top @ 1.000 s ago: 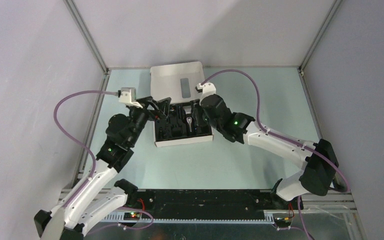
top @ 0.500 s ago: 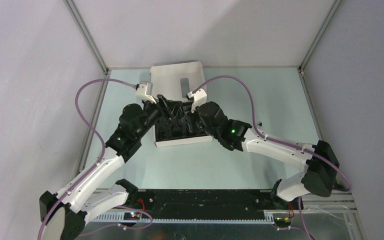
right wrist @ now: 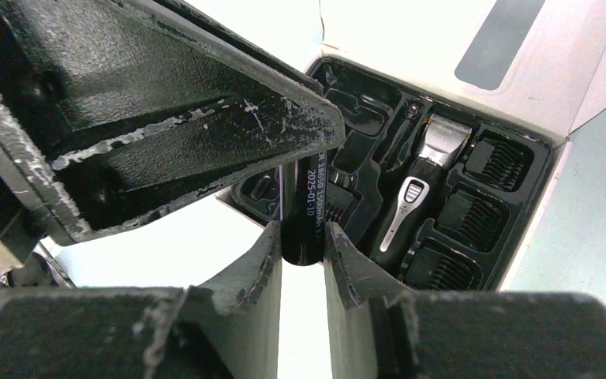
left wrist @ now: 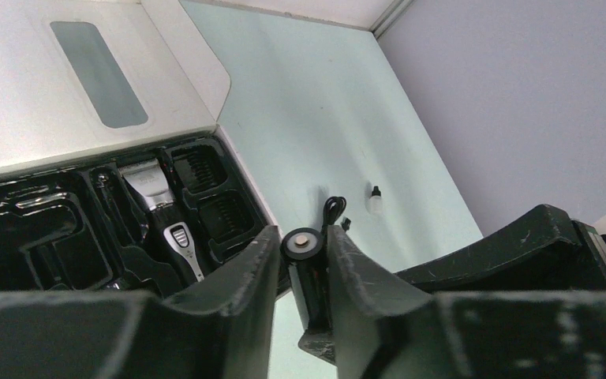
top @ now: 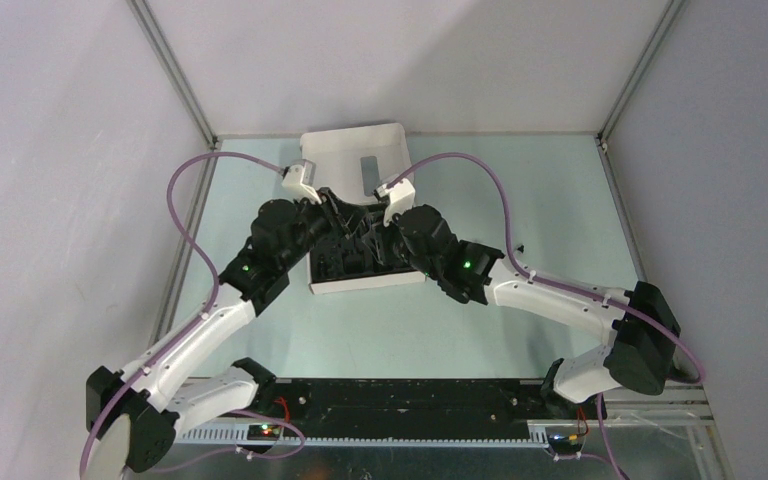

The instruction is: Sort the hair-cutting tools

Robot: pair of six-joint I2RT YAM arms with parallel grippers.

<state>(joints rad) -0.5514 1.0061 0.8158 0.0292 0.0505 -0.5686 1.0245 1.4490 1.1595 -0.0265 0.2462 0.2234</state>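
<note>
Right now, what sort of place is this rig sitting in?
Likely an enclosed robot test cell, not a salon: plain panel walls on aluminium frame posts, a pale-green table, and a white clipper kit box as the prop.

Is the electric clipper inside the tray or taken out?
Inside: the clipper lies in its slot of the black tray, beside the comb attachments.

white box [top: 338, 155]: lid open | black tray [left wrist: 24, 237]: inside box | table [top: 560, 200]: pale green
</note>
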